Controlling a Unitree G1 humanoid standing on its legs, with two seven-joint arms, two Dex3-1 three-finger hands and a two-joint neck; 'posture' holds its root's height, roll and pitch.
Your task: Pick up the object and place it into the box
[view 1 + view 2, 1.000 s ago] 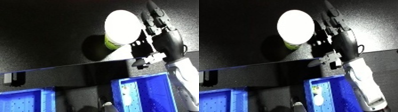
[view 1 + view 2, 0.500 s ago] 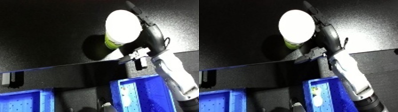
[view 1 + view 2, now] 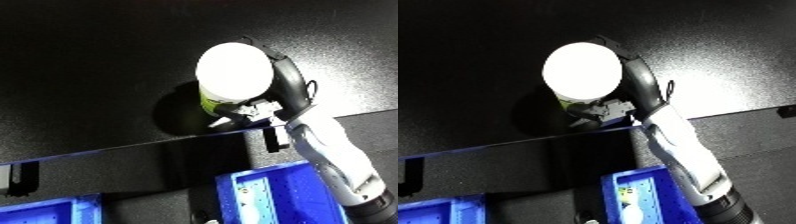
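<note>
Item: white-lidded container [image 3: 234, 75], in grasp, not yet binned.

Container, upright on the black table [image 3: 89, 60], a green band showing under its white lid. Right hand [image 3: 286, 85] sits at its 3 o'clock side, black fingers curled round the body, thumb side in view below the lid. Left hand not seen. Blue bin [image 3: 275, 197] lies at 6 o'clock from the container, nearer the robot, past the table's edge; a second blue bin [image 3: 53, 212] at 7 o'clock. Progress, judged: reach and grasp done. Lift, carry toward 6 o'clock and release into the bin remain. Whether the container has left the table cannot be told.
</note>
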